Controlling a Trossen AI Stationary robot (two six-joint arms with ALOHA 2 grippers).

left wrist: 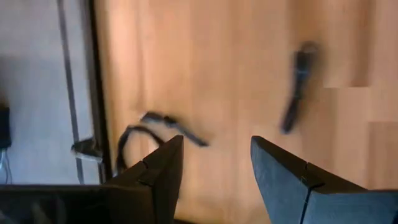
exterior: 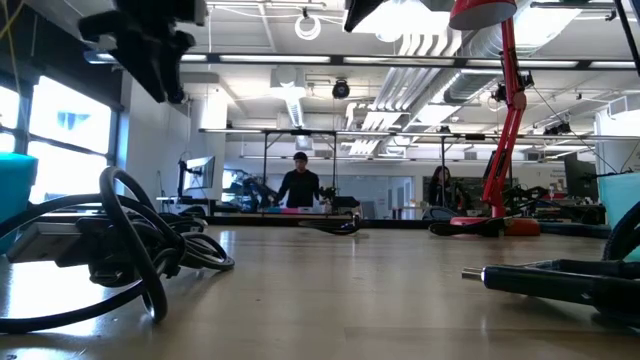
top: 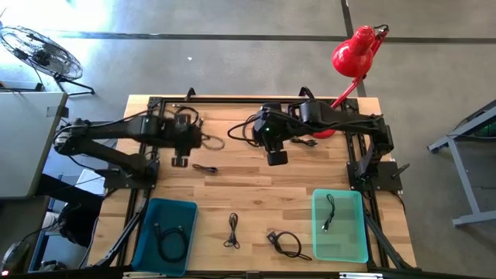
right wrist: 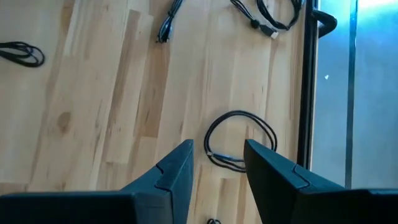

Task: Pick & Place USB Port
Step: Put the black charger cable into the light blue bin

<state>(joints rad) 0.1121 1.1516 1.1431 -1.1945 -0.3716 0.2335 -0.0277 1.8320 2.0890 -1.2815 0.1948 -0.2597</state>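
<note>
1. The left end effector [top: 179, 160] hangs released over the far left of the counter [top: 256, 198]; nothing sits between its fingers [left wrist: 163, 171].
2. A short USB cable [top: 204, 168] lies on the wood just right of it.
3. The right end effector [top: 277, 158] hangs released above the far middle, over a coiled cable [right wrist: 239, 140].
4. The blue bin [top: 147, 232] at near left holds one cable; the green bin [top: 358, 225] at near right holds another.
5. Two more cables [top: 233, 230] lie between the bins.
</note>
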